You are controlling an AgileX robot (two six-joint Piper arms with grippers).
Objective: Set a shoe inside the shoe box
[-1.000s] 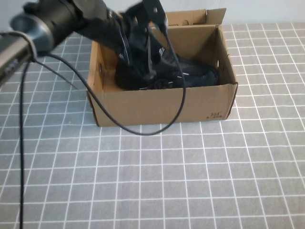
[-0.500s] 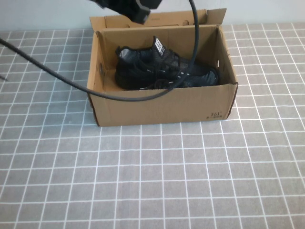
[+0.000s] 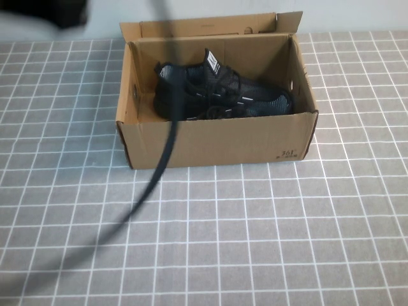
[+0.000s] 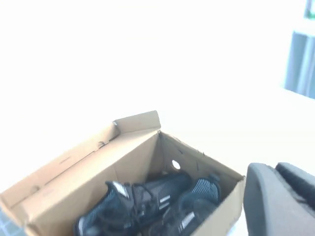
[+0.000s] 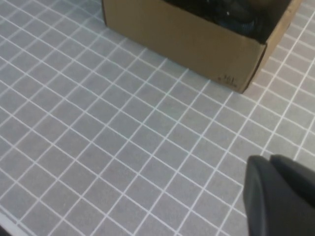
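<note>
Shoe (image 3: pixel 220 95) lying inside shoe box (image 3: pixel 217 143) near bench (image 3: pixel 255 242) far edge; placing step judged done.

Left tool (image 4: pixel 280 201) raised above the box, right tool (image 5: pixel 278 196) over bare bench nearer the front edge; both shut and empty.

Next: park the arms.

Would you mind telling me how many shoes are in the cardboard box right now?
2, judging from the left wrist view: black shoes lying side by side inside the shoe box. The left gripper is raised above the box; the right gripper hovers over the table.
</note>
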